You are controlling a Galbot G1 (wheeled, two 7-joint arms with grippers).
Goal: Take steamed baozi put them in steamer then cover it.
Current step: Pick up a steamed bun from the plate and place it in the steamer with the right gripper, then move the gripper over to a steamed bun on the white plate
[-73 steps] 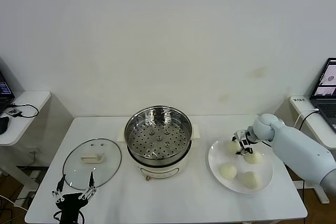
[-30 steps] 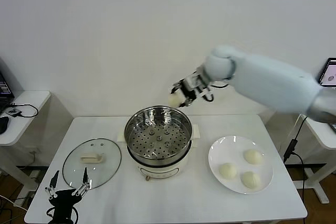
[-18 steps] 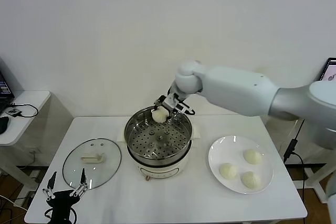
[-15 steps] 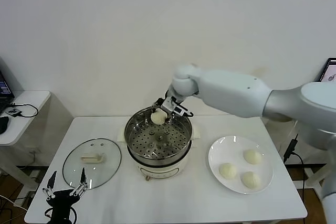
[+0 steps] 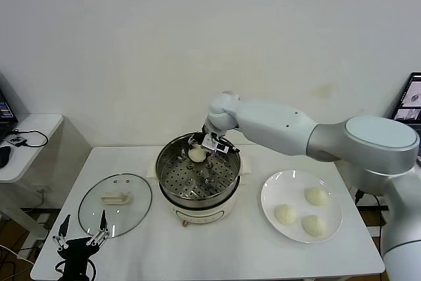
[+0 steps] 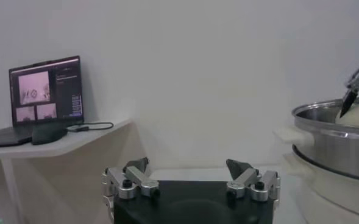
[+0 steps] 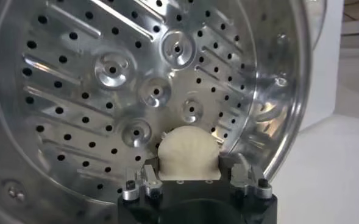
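Your right gripper (image 5: 198, 152) is reaching down into the steamer (image 5: 198, 177), which sits at the middle of the tabletop (image 5: 217, 248) toward its far edge. The fingers are clamped on one baozi (image 5: 197, 154), held just above the perforated tray (image 7: 106, 79) on the far side of the pot. The right wrist view shows that bun (image 7: 187, 153) pinched between the two fingers (image 7: 147, 173), close over the holes of the tray; you cannot tell whether it touches the metal. No other bun lies in the tray.

The white plate (image 5: 271, 205) near the tabletop's right edge holds three baozi: one toward the far side (image 5: 316, 196), one at the plate's left (image 5: 285, 214) and one at the near side (image 5: 314, 226).

The cover (image 5: 115, 204) lies flat near the left edge, handle up. Your left gripper (image 5: 79, 240) waits at the near-left corner, fingers spread apart and holding nothing.
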